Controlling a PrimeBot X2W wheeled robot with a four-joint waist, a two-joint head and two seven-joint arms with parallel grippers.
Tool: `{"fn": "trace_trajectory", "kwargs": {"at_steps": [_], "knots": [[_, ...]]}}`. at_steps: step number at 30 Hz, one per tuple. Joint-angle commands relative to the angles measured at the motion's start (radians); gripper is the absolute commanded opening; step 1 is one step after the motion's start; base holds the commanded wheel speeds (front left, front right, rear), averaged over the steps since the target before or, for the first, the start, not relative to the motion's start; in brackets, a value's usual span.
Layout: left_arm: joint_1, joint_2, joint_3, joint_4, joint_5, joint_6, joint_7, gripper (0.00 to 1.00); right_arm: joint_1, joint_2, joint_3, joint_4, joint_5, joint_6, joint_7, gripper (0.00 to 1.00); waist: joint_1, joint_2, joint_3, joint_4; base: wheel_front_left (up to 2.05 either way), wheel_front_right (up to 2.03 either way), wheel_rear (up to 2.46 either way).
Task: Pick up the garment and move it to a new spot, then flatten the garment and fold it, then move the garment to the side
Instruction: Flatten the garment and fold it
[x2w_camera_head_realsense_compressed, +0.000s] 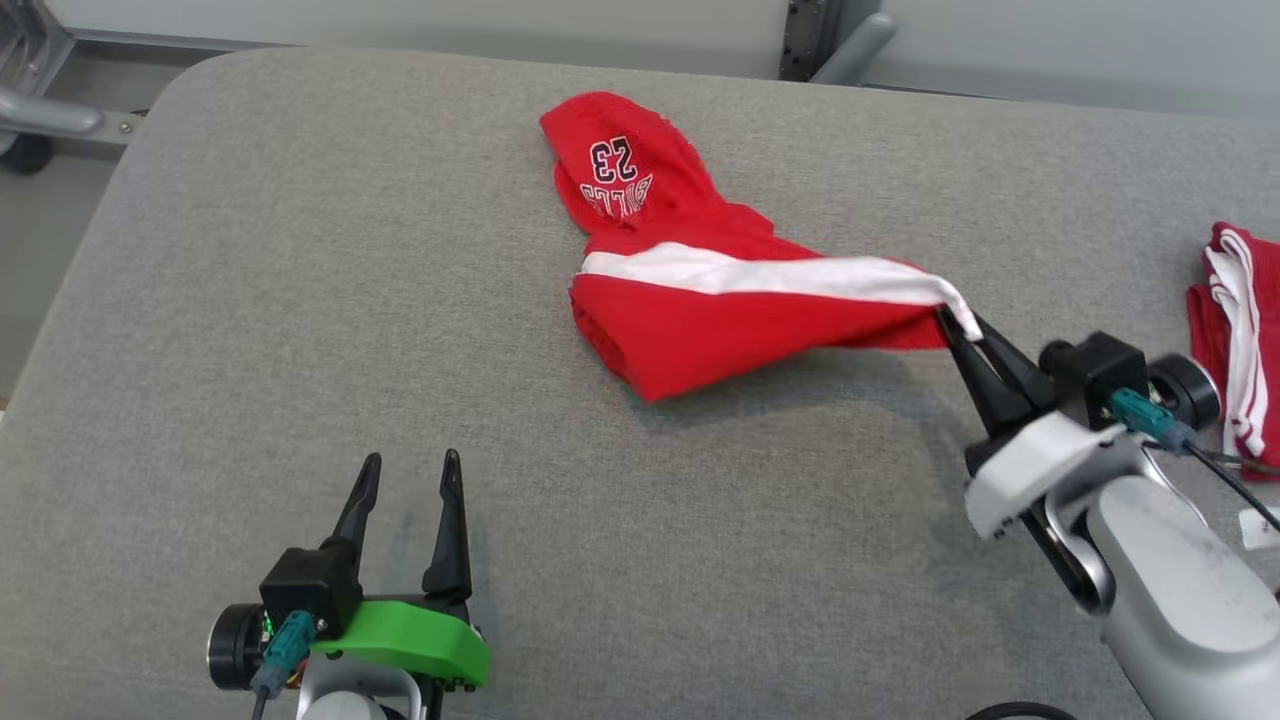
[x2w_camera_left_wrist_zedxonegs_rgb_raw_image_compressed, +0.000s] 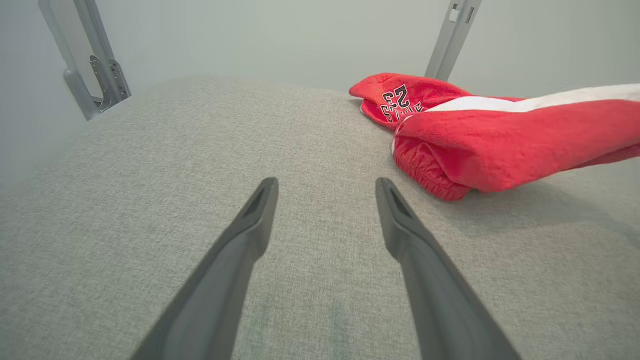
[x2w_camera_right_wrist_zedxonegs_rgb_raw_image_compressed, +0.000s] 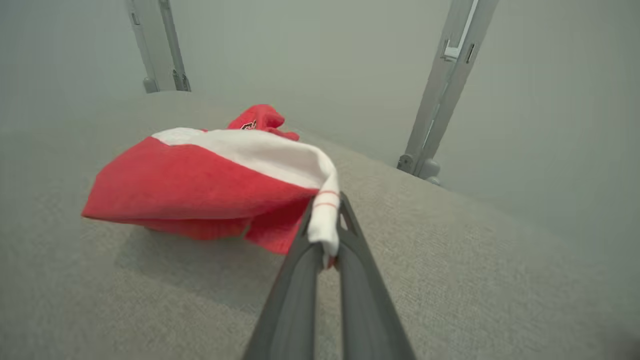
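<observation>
Mostly grey fabric tabletop (x2w_camera_head_realsense_compressed: 300, 350) — red garment (x2w_camera_head_realsense_compressed: 700, 320), pale wall (x2w_camera_left_wrist_zedxonegs_rgb_raw_image_compressed: 300, 40).

broad padded table (x2w_camera_head_realsense_compressed: 300, 300) covered in grey woven fabric, rounded at the corners. plain pale grey wall (x2w_camera_left_wrist_zedxonegs_rgb_raw_image_compressed: 250, 40) behind. slanted grey metal frame posts (x2w_camera_right_wrist_zedxonegs_rgb_raw_image_compressed: 444, 95) beyond the far edge. pale grey floor (x2w_camera_head_realsense_compressed: 40, 260) at far left. soft, even light.

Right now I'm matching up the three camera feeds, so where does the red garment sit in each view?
Head view: red garment at centre, stretching right to the right gripper.
Left wrist view: red garment at upper right, running off the right edge.
Right wrist view: red garment left of centre, its end pinched by the right gripper.
Shared landmark: the white stripe across it.
</observation>
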Motion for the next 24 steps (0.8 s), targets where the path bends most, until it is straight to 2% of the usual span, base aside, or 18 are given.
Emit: {"fn": "trace_trajectory", "kwargs": {"at_steps": [1,4,5,6,7,11,15,24], "knots": [[-0.006,0.003,0.0,0.001,0.007,-0.004,0.0,1.0,0.022,0.006,-0.019,0.004,0.006,-0.002,-0.001,0.0,0.0,-0.0001,0.01,-0.031,0.0,0.0,0.0],[-0.012,0.003,0.004,0.006,0.011,-0.009,0.0,1.0,0.112,0.018,-0.075,0.041,-0.005,-0.002,-0.001,0.0,0.0,-0.0001,0.011,-0.056,0.0,0.0,0.0],[-0.013,0.003,0.005,0.008,0.013,-0.01,0.0,1.0,0.132,0.023,-0.09,0.051,-0.009,-0.002,-0.001,0.22,0.0,-0.0001,0.01,-0.064,0.0,0.0,0.0],[-0.012,0.003,0.006,0.01,0.016,-0.011,0.0,1.0,0.15,0.031,-0.107,0.061,-0.01,-0.002,-0.001,0.49,0.0,-0.0001,0.008,-0.072,0.0,0.0,0.0],[-0.011,0.003,0.006,0.013,0.018,-0.013,0.001,1.0,0.165,0.04,-0.126,0.075,-0.015,-0.002,-0.001,1.0,0.0,-0.0001,0.005,-0.079,0.0,0.0,0.0],[-0.007,0.003,0.015,0.02,0.02,-0.014,0.0,1.0,0.191,0.086,-0.216,0.073,-0.057,-0.002,-0.001,1.0,0.0,-0.0001,-0.007,-0.108,0.0,0.0,0.0],[-0.041,0.003,0.021,0.018,0.036,-0.03,0.0,1.0,0.214,0.144,-0.298,-0.016,-0.118,-0.002,-0.001,1.0,0.0,-0.0001,-0.001,-0.151,0.0,0.0,0.0],[-0.224,0.003,0.018,0.123,0.038,-0.078,0.0,1.0,0.219,0.192,-0.296,-0.125,-0.161,-0.002,-0.001,1.0,0.0,-0.0001,0.065,-0.23,0.0,0.0,0.0]]}}
